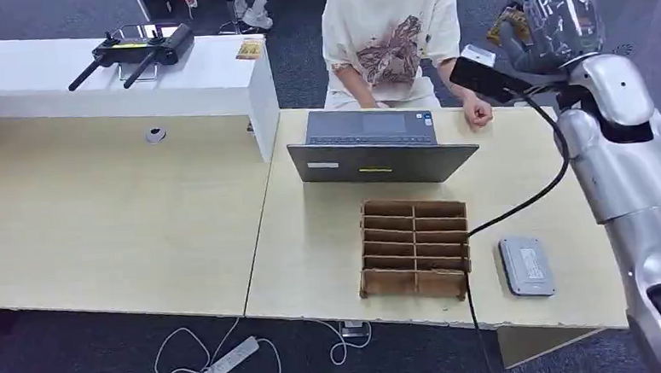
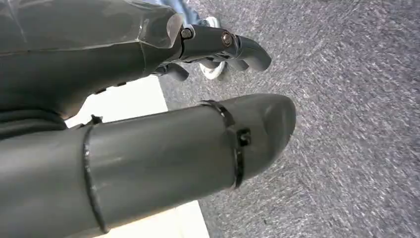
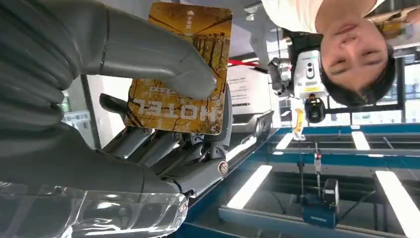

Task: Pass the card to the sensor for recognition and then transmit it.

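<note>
The right hand (image 3: 148, 124), raised high beside the seated person (image 1: 392, 38), pins the yellow-brown hotel card (image 3: 181, 69) between thumb and fingers. Best to keep that pinch firm and present the card flat over the grey rectangular sensor pad (image 1: 526, 266), well below, near the desk's front edge.

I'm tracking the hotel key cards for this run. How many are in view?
2. One hotel key card is pinched in the right robot hand, raised near the person. A second one lies on the white counter. Others could be hidden in the wooden organizer.
</note>
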Available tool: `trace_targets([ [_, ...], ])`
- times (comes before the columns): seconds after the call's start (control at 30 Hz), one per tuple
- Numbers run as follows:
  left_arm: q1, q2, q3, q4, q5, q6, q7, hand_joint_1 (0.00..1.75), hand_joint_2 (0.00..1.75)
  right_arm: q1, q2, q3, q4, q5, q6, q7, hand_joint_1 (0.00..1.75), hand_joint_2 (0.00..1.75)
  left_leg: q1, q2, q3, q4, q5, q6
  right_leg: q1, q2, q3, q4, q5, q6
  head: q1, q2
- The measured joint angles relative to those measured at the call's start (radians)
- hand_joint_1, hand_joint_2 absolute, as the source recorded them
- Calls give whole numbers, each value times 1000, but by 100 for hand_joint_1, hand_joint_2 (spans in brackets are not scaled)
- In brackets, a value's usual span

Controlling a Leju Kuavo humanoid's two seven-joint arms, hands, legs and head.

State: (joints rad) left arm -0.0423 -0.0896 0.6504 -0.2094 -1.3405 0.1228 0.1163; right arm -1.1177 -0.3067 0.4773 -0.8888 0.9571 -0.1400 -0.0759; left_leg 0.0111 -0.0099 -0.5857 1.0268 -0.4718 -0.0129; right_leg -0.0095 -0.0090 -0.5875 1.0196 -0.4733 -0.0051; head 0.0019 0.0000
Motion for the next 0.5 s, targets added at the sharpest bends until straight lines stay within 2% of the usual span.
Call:
trace_targets([
  [0.13,0,0,4,0,-5,0,-2,0,0,-61,32,23,92,15,13,32,175,175,0,0,0,0,0,0,0,0,0,0,0,0,-1,0],
  [0.5,1,1,8,0,-16,0,-10,0,0,-145,98,35,289,-12,47,73,175,175,0,0,0,0,0,0,0,0,0,0,0,0,0,0],
])
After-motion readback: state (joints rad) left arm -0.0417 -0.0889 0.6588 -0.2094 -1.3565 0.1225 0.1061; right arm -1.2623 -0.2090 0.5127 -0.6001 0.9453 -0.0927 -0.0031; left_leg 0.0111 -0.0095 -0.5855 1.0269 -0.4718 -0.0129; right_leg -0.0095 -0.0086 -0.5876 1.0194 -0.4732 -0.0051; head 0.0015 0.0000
